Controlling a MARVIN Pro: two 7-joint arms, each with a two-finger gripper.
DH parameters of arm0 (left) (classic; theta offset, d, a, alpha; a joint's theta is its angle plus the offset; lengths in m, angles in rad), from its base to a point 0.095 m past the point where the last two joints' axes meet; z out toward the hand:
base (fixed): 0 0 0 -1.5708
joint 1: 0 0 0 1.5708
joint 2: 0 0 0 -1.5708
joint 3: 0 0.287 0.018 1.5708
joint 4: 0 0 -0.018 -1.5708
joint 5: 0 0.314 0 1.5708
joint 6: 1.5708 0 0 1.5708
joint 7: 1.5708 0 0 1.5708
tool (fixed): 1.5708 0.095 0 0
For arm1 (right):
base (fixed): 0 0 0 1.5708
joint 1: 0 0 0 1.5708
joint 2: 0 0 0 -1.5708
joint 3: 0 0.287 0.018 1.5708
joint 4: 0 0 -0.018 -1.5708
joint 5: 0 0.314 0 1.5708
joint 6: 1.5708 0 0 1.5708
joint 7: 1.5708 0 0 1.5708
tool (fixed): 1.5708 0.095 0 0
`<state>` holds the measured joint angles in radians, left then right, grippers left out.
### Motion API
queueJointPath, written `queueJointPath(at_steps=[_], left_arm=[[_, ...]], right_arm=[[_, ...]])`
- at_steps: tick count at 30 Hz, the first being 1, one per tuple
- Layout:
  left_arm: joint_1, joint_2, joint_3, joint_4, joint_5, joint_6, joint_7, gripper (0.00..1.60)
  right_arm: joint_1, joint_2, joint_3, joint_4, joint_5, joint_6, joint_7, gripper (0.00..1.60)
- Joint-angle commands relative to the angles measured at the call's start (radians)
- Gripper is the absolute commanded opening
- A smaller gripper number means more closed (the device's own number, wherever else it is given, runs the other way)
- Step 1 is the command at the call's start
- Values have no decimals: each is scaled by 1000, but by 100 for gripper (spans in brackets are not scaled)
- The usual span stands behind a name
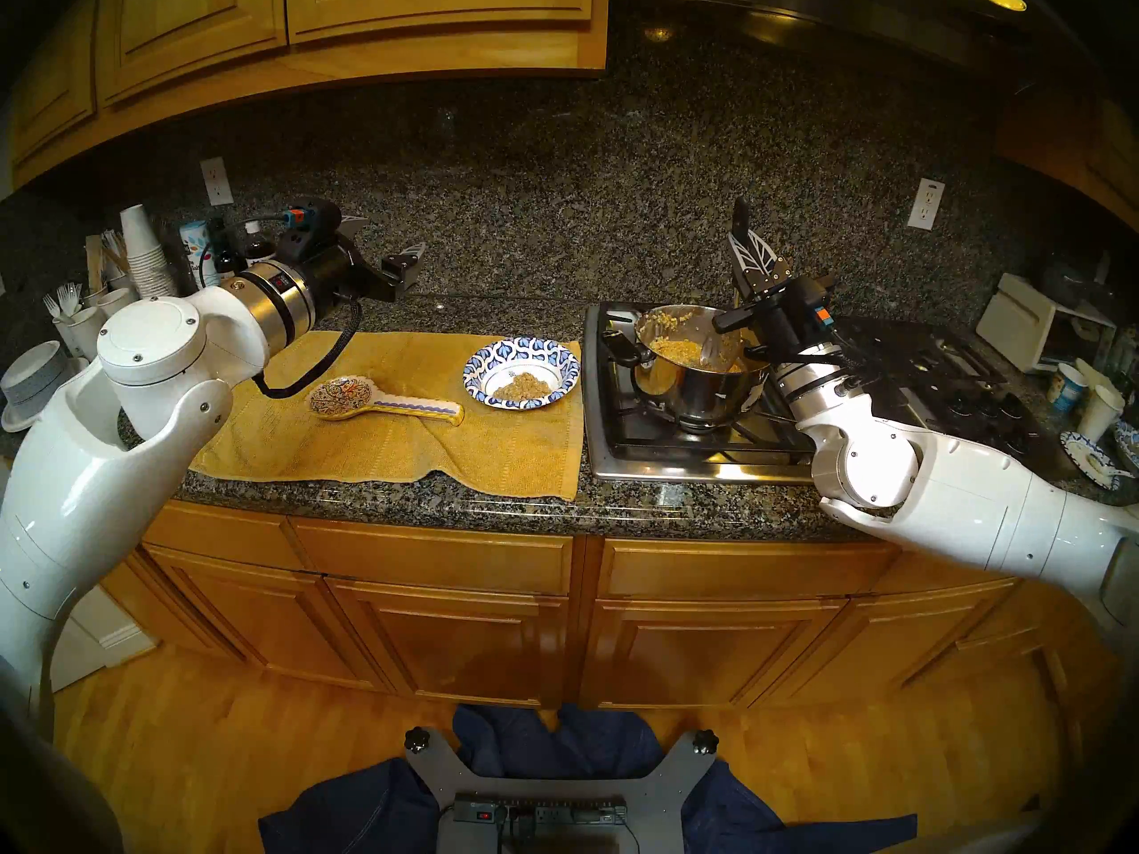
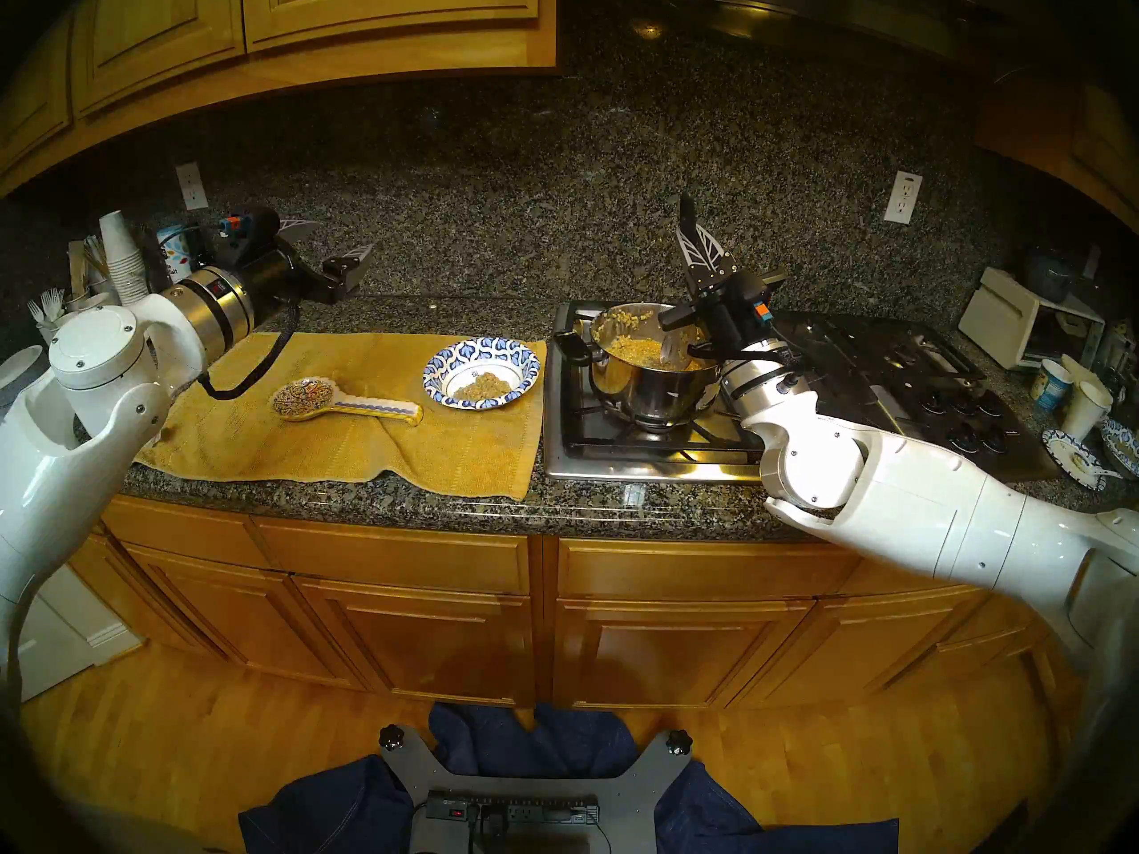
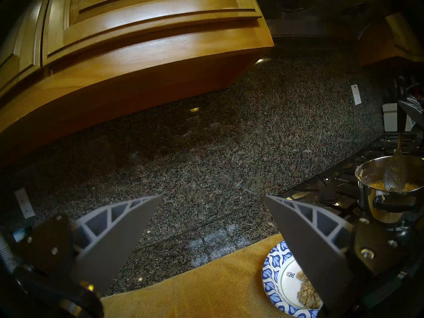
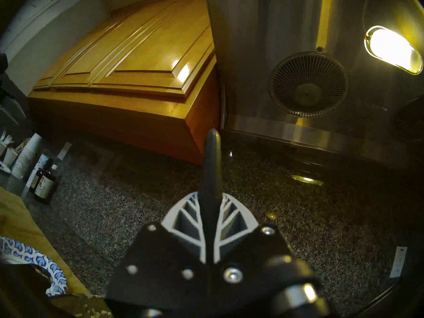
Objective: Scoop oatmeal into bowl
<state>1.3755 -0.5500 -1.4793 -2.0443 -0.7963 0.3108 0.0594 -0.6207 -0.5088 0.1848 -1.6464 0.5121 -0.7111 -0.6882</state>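
R gripper [image 1: 749, 252] clenched on the black handle of a metal spoon [image 1: 715, 353], bowl end down in the shiny steel pot [image 1: 690, 372] w/ tan-yellow oatmeal [image 1: 675, 348], likely loading another scoop. To its left, the blue-and-white leaf-rimmed bowl [image 1: 521, 373] holds some already. Far left, L gripper [image 1: 385, 246] hangs released, empty.

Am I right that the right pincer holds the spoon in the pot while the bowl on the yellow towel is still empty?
Not quite. The bowl is not empty: a portion of oatmeal already lies in it, as the head view shows. The rest holds: the right pincer is shut on the spoon, whose scoop end is down in the pot, and the bowl sits on the yellow towel.
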Motion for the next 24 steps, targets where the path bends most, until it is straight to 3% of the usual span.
queueJointPath(at_steps=[1,24], left_arm=[[-33,0,-23,-11,2,-19,-1,160],[-33,2,-23,-11,1,-20,0,160]], right_arm=[[22,-37,33,-28,44,-13,-32,0],[-2,-136,42,-90,307,-18,-136,0]])
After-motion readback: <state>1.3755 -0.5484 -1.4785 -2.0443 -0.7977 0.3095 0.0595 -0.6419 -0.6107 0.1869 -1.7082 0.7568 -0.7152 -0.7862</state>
